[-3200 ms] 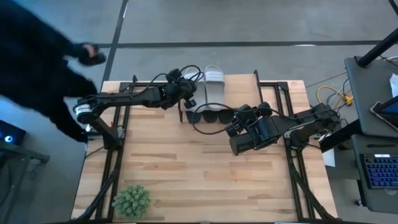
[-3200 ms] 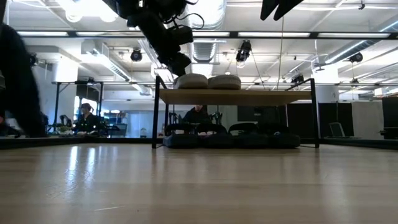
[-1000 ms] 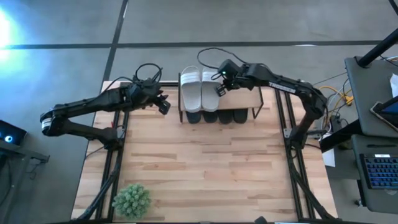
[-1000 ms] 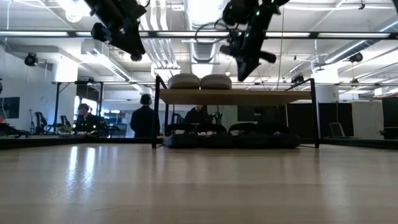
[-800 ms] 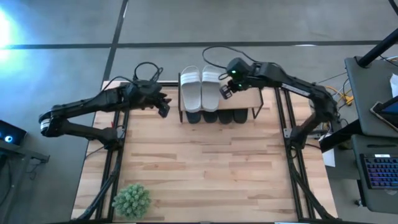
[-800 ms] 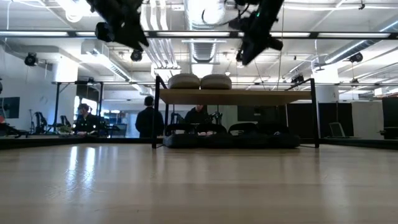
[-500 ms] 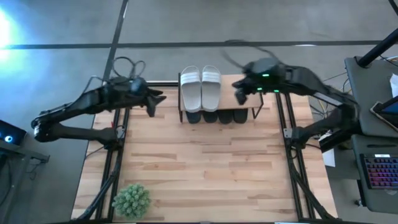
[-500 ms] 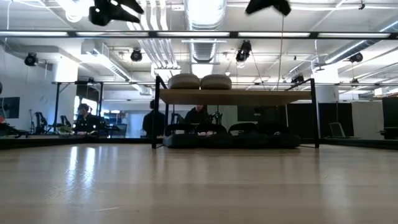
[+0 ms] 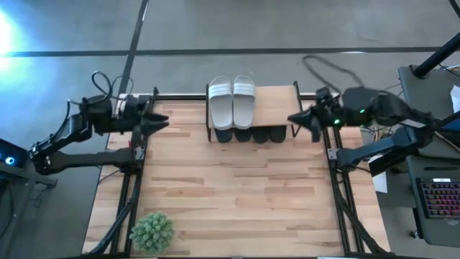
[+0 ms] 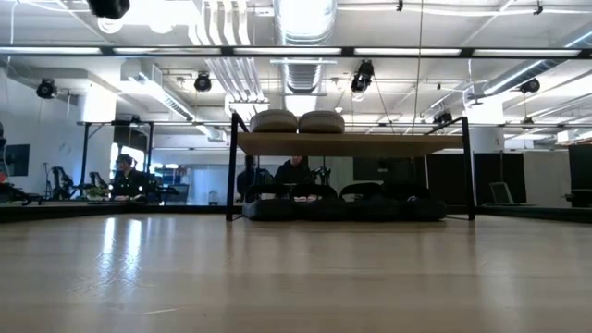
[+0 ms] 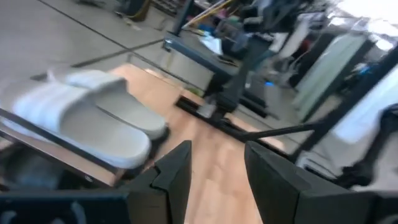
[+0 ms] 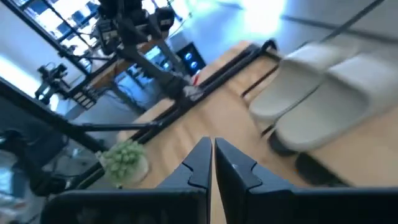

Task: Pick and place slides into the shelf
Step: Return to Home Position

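Note:
The pale slides lie side by side, soles down, on the left half of the shelf's plank top. The black slides sit under the plank on the table, their toes poking out at the near side. In the low view the pale slides rest on the plank, with the black slides beneath. My left gripper hovers open near the table's left edge, well left of the shelf. My right gripper hovers shut at the shelf's right end. Both hold nothing.
A small potted plant stands at the near left of the table. Black frame rails run along both table sides. A desk with a keyboard stands off to the right. People stand in the room behind.
My right gripper has drawn back from over the shelf beside the pale slides toward the table's right edge. My left gripper has pulled away toward the left edge. Both have risen out of the low view. The pale slides have shifted a little to the left; the black slides have stayed put.

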`<act>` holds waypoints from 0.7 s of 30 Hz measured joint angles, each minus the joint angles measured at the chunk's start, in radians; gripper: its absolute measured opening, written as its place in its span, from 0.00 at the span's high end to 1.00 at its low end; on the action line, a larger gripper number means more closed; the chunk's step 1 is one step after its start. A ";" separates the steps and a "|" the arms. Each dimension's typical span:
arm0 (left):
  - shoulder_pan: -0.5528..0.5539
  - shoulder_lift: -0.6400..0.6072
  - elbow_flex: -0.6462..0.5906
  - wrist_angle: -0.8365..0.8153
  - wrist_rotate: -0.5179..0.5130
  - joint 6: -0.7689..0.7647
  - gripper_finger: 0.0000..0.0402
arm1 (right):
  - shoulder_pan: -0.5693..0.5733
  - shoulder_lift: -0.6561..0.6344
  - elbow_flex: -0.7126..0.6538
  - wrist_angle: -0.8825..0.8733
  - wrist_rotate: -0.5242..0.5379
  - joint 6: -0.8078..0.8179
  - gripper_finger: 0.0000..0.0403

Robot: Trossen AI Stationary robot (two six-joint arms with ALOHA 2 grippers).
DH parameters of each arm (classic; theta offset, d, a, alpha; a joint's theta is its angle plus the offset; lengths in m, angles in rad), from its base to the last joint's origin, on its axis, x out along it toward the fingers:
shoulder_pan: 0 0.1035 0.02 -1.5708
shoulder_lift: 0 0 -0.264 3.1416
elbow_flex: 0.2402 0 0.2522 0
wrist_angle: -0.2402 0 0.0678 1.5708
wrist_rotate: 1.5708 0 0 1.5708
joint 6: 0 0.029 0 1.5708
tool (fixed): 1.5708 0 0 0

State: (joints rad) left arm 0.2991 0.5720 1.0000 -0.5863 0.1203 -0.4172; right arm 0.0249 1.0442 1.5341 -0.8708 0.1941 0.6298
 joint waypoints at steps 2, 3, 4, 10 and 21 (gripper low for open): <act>0.000 -0.077 -0.061 0.035 0.031 -0.044 0.67 | 0.066 -0.012 -0.093 0.106 0.013 0.028 0.97; 0.000 -0.117 -0.099 0.071 0.056 -0.058 0.67 | 0.095 -0.015 -0.142 0.179 0.017 0.030 0.97; 0.000 -0.158 -0.145 0.119 0.087 -0.072 0.67 | 0.124 -0.018 -0.197 0.262 0.017 0.026 0.97; -0.001 -0.388 -0.360 0.341 0.122 -0.067 0.67 | 0.175 -0.103 -0.474 0.516 0.017 -0.015 0.97; 0.000 -0.532 -0.479 0.345 0.205 0.016 0.67 | 0.176 -0.479 -0.915 0.909 0.011 -0.216 0.97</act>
State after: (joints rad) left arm 0.2989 0.0403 0.5215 -0.2414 0.3256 -0.4009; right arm 0.2006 0.5656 0.6188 0.0386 0.2048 0.4143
